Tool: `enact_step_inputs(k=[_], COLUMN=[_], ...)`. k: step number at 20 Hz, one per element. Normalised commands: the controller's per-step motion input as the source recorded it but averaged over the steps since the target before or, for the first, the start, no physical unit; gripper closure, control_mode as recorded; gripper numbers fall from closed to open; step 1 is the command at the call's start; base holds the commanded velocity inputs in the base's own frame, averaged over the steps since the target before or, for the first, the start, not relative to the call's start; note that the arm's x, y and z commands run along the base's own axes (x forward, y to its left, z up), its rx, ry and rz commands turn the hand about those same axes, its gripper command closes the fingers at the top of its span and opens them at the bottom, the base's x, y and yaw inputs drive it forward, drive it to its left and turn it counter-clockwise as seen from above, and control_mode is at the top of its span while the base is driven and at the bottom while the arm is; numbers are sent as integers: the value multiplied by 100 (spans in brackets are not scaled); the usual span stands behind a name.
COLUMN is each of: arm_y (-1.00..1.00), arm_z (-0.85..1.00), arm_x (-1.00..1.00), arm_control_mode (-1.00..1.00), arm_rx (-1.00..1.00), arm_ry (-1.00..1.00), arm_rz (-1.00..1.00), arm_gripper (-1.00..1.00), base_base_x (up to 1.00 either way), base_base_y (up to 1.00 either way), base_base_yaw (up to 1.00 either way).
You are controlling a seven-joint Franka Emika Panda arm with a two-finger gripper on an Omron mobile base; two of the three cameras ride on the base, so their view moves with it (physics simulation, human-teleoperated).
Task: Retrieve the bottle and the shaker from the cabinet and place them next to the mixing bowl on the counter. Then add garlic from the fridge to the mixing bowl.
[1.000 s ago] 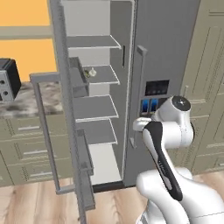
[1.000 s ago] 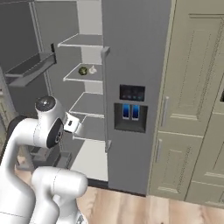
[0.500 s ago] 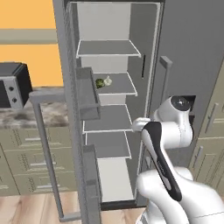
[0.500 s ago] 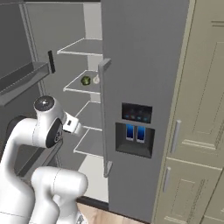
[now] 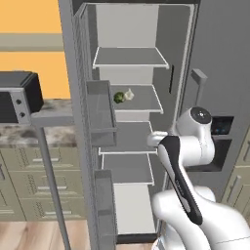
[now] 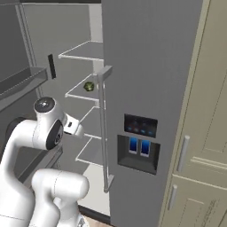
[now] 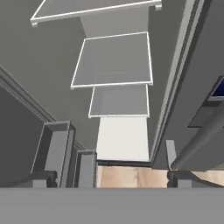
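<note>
The fridge (image 5: 178,53) stands open in front of me, its left door swung wide and its right door (image 6: 150,66) closed. The garlic (image 5: 129,94), a pale bulb, lies on the second shelf beside a small green item (image 5: 118,97), which also shows in the right base view (image 6: 89,86). My gripper (image 7: 107,178) is open with nothing between its fingertips (image 7: 177,177). It points down along the lower shelves (image 7: 113,61) toward the fridge floor, below the garlic's shelf. A strip of the counter (image 5: 24,136) lies at the left. The bottle, shaker, cabinet and mixing bowl are out of view.
The open fridge door with its bins (image 5: 100,112) and long bar handle (image 5: 49,180) stands close on my left. A black appliance (image 5: 17,97) sits on the counter. The blue-lit dispenser panel (image 6: 139,139) and tall cream cupboards (image 6: 204,133) lie to the right.
The whole picture has shifted: the base has driven closer to the fridge, which now looms larger and more head-on. The gripper stays open.
</note>
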Motion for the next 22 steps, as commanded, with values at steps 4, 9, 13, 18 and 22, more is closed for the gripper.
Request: enact_step_inputs(k=[4,9,13,18,22], arm_y=[0,0,0,0,12], arm_z=[0,0,0,0,10], arm_x=[0,0,13,30,19], arm_control_mode=[100,100,-100,-100,-100], arm_rx=[0,0,0,-7,-12], arm_ry=[0,0,0,0,-1], arm_rz=[0,0,3,3,-6], arm_gripper=[-100,-100,-100,-100,-100], base_base_x=[35,30,36,0,0], base_base_y=[0,0,0,0,0], base_base_yaw=[17,9,12,0,0])
